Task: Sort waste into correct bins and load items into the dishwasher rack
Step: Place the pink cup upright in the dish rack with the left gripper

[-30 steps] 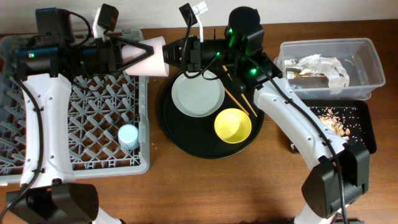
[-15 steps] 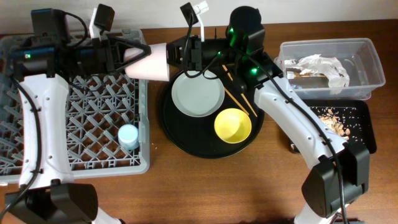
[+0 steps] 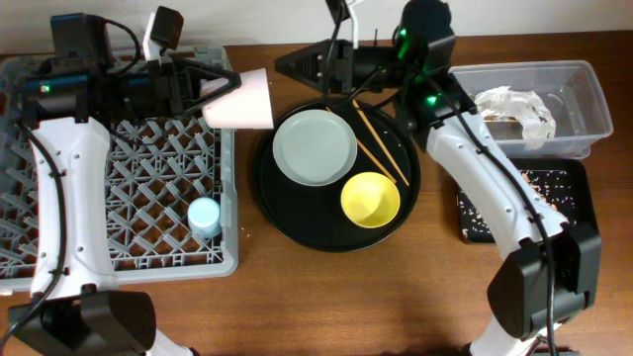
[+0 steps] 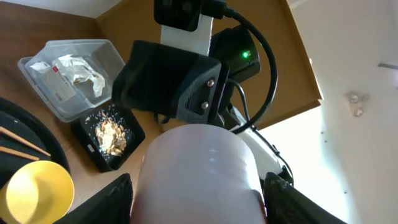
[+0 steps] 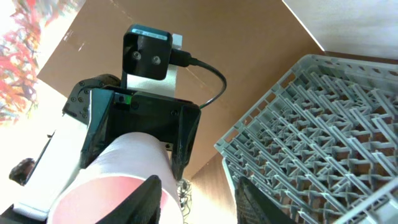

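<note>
My left gripper (image 3: 216,91) is shut on the small pink cup (image 3: 242,99) and holds it on its side above the right edge of the grey dishwasher rack (image 3: 59,198). The cup fills the left wrist view (image 4: 199,168) between the fingers (image 4: 196,208). My right gripper (image 3: 297,67) is open and empty, a short way right of the cup's mouth. In the right wrist view the cup (image 5: 118,180) lies left of the fingers (image 5: 202,202). The light blue cup (image 3: 204,216) stands in the rack. The grey-green plate (image 3: 315,146), yellow bowl (image 3: 370,199) and two chopsticks (image 3: 381,148) lie on the round black tray (image 3: 297,222).
The clear tub (image 3: 584,84) at the far right holds crumpled napkins (image 3: 509,104). The shallow black tray (image 3: 579,213) in front of it holds food scraps (image 3: 534,193). The rack also shows in the right wrist view (image 5: 311,124).
My right gripper has drawn back to the right, away from the pink cup. The left gripper still holds the cup in nearly the same place.
</note>
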Available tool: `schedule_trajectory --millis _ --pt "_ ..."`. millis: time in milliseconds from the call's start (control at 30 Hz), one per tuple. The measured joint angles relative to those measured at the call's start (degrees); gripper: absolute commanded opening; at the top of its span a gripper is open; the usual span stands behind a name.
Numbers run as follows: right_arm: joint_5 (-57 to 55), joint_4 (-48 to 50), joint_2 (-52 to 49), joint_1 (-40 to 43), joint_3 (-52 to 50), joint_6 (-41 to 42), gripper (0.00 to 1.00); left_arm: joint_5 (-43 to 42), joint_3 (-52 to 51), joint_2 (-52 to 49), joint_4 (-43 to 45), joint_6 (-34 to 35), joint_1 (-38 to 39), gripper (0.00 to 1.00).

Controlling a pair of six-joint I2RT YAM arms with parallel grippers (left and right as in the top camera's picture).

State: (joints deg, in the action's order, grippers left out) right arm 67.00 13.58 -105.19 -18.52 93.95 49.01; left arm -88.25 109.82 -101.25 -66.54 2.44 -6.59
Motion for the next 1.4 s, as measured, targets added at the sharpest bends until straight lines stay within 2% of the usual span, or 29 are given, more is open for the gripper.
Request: schedule_trajectory --millis 100,233,267,333,500,567,667,800,933,1200,1400 --pt "1.5 -0.7 0.0 2.5 0.0 0.1 0.47 2.1 0.0 0.0 0.0 0.0 -0.5 0.61" --pt "3.5 -4.9 0.0 6.7 0.0 -0.2 0.48 9.4 0.0 0.0 0.0 0.0 -1.2 0.61" --pt "3.8 -6.6 0.0 7.5 0.0 -0.7 0.48 15.1 0.0 0.0 0.0 0.0 -1.3 0.61" --pt "4.1 -11.2 0.0 8.2 0.1 -2.5 0.48 19.6 0.0 0.0 0.1 0.0 -1.3 0.62" --pt "4.0 -22.1 0.0 8.5 0.1 -8.3 0.50 41.1 0.0 0.0 -0.3 0.2 -1.2 0.62" --pt "3.0 -28.2 0.0 8.5 0.1 -11.8 0.50 51.4 0.0 0.0 -1.1 0.2 -1.1 0.62" --pt "-1.1 -37.8 0.0 8.5 0.2 -17.0 0.50 62.4 -0.1 0.0 -1.6 0.2 -1.1 0.62" --pt "-8.0 -48.2 0.0 8.5 0.2 -22.4 0.50 68.5 -0.6 0.0 -1.5 0.2 -1.1 0.62" --pt "-13.3 -52.9 0.0 8.5 0.2 -26.3 0.50 72.1 -1.1 -1.4 -1.4 0.2 -0.6 0.62" --pt "-18.1 -54.8 0.0 8.5 0.2 -28.3 0.50 76.5 -1.9 -10.9 -2.1 0.2 3.1 0.61" --pt "-18.6 -54.8 0.0 8.5 0.2 -28.5 0.50 82.4 -2.1 -12.0 -2.4 0.2 3.6 0.61"
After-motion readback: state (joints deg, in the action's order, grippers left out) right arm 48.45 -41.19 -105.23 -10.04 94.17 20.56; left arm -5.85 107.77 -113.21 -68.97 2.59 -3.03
